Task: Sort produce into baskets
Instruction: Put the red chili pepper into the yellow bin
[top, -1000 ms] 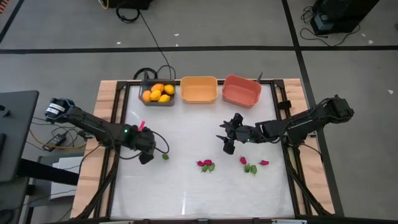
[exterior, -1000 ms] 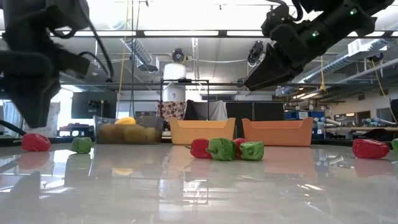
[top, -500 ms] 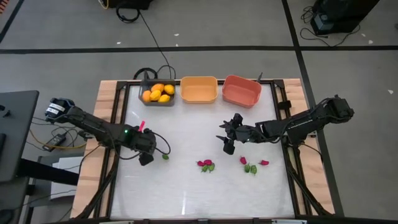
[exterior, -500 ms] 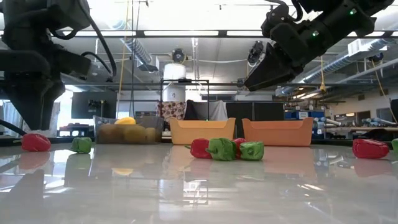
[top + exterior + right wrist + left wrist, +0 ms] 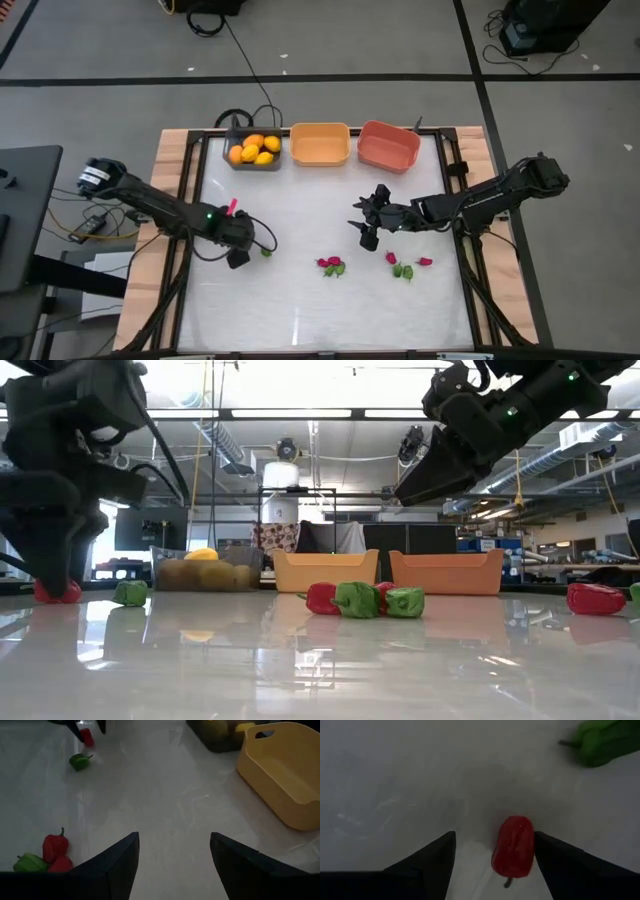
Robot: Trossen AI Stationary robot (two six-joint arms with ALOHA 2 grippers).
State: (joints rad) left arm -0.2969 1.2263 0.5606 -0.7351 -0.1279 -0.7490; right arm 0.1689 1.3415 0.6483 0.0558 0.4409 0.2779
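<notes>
My left gripper (image 5: 237, 258) is open and low over the table's left part, with a small red pepper (image 5: 514, 845) lying on the table between its fingers. In the low view the gripper (image 5: 50, 582) partly hides this pepper (image 5: 66, 594). A green pepper (image 5: 266, 252) lies just beside it and also shows in the left wrist view (image 5: 605, 742). My right gripper (image 5: 366, 232) is open and empty above the table's middle right. The dark grey basket (image 5: 240, 164) holds yellow-orange fruits (image 5: 254, 149). The orange basket (image 5: 320, 143) and the salmon-red basket (image 5: 388, 146) stand beside it. My left gripper points down with a finger on each side of the red pepper. One finger (image 5: 555, 857) stands right against the pepper's side (image 5: 530, 845). I cannot tell whether it touches. The pepper lies on the table.
Red and green peppers lie in a cluster at the table's middle (image 5: 332, 265). More lie at the right (image 5: 402, 268), with a single red one (image 5: 425, 262) beside them. The three baskets line the far edge. Bare tabletop (image 5: 300, 210) lies between the arms.
My left gripper has gone down toward the table and a little toward the near edge. Its open fingers now stand around the red pepper, which has stayed in place.
</notes>
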